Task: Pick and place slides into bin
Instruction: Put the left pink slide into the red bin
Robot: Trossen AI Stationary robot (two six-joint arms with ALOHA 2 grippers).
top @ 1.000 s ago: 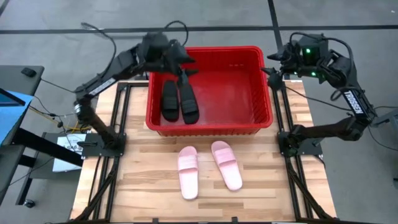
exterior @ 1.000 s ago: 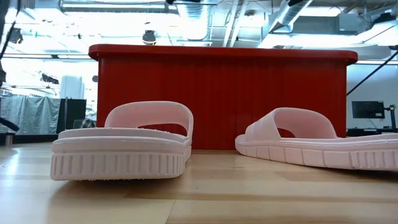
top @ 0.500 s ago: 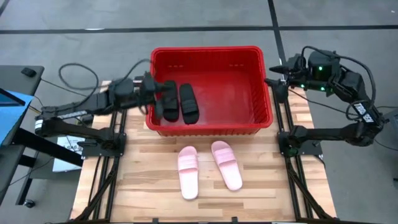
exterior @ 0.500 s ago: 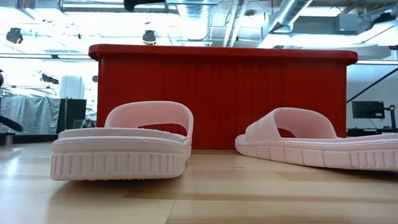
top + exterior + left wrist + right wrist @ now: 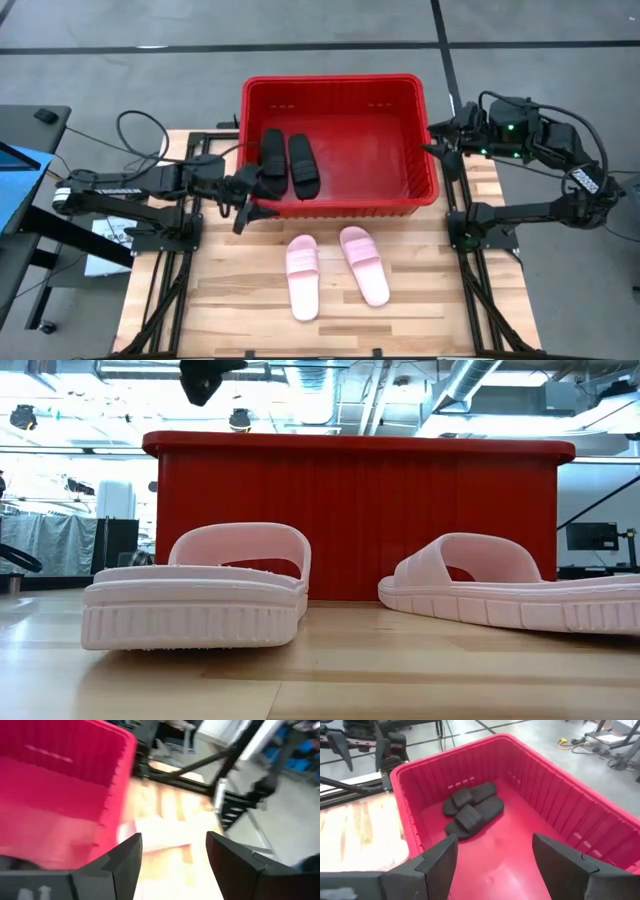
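Ribbed red plastic bin (image 5: 400, 200), sloped walls.

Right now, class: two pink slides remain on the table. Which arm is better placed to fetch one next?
Left. The left gripper hangs open by the bin's near corner, close to the pink slides. The right gripper waits open by the bin's right side.

Bin (image 5: 430, 150) right half bare, black slides (image 5: 288, 163) crowd left

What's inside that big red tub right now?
Two black slides lie side by side on the floor of the red bin, toward its left wall. Nothing else shows inside; the floor beneath the slides is covered.
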